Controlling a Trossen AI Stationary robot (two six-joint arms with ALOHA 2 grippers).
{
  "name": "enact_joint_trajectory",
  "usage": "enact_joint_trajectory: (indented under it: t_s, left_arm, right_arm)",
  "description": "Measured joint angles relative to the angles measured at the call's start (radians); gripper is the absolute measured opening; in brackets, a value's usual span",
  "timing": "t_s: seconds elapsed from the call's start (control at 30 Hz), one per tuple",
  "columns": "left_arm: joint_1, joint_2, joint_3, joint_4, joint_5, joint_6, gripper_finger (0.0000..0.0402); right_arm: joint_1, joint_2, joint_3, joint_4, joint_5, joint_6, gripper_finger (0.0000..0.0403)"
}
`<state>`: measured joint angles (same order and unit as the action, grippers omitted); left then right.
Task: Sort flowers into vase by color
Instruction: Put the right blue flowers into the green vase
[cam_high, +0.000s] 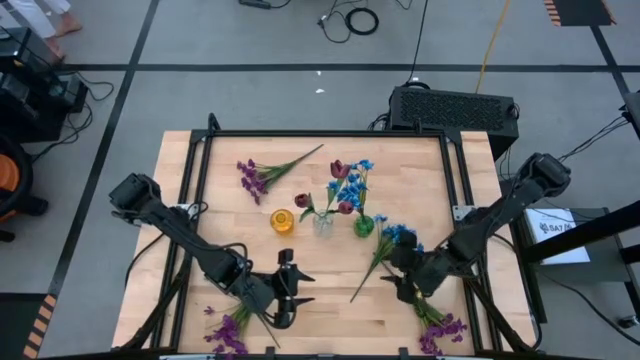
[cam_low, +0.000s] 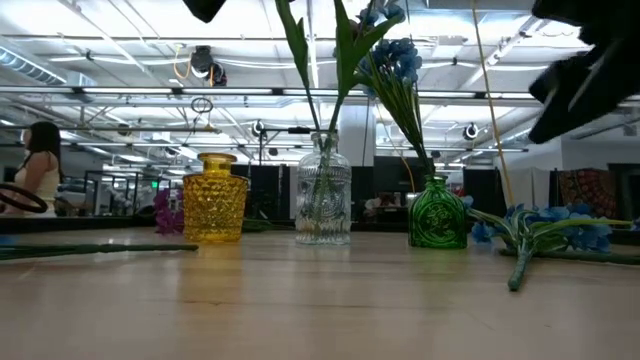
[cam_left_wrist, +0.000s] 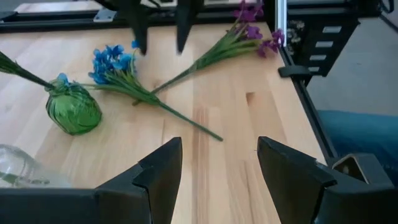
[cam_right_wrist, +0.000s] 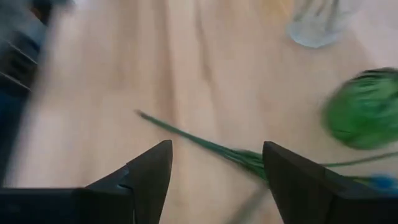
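Observation:
Three vases stand mid-table: a yellow vase (cam_high: 282, 220), a clear vase (cam_high: 323, 222) with dark red blossoms, and a green vase (cam_high: 363, 225) with blue blossoms. A blue sprig (cam_high: 385, 248) lies flat on the table beside the green vase. Purple sprigs lie at the far left (cam_high: 262, 172), near left (cam_high: 228, 330) and near right (cam_high: 440, 328). My right gripper (cam_high: 398, 272) is open and hovers over the blue sprig's stem (cam_right_wrist: 205, 143) without touching it. My left gripper (cam_high: 300, 288) is open over bare table, facing the blue sprig (cam_left_wrist: 115, 65).
The black frame rail (cam_high: 320, 134) runs round the wooden table. The green vase (cam_right_wrist: 364, 115) and the clear vase (cam_right_wrist: 320, 22) stand close to my right gripper. A person (cam_low: 38, 170) is in the room beyond the table. Bare wood lies between the two grippers.

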<state>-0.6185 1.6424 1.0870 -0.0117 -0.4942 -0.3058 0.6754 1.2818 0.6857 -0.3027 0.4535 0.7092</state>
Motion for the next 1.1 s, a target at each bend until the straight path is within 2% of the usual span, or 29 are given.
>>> enact_joint_trajectory:
  t_s: [0.2,0.47,0.83,1.1]
  left_arm:
    - [0.005,0.001,0.000,0.020,0.000,0.006,0.0216]
    - [0.004,0.001,0.000,0.021,0.001,0.006,0.0216]
    - [0.009,0.001,0.000,0.026,0.003,0.024,0.0216]
    - [0.011,0.001,0.000,0.030,0.003,0.024,0.0216]
  right_arm:
    - [-0.055,0.106,0.114,-0.259,-0.014,-0.284,0.0234]
    - [-0.123,0.227,0.123,-0.286,-0.015,-0.494,0.0189]
    - [-0.191,0.319,0.123,-0.300,-0.069,-0.570,0.0154]
    - [-0.223,0.361,0.127,-0.294,-0.107,-0.590,0.0106]
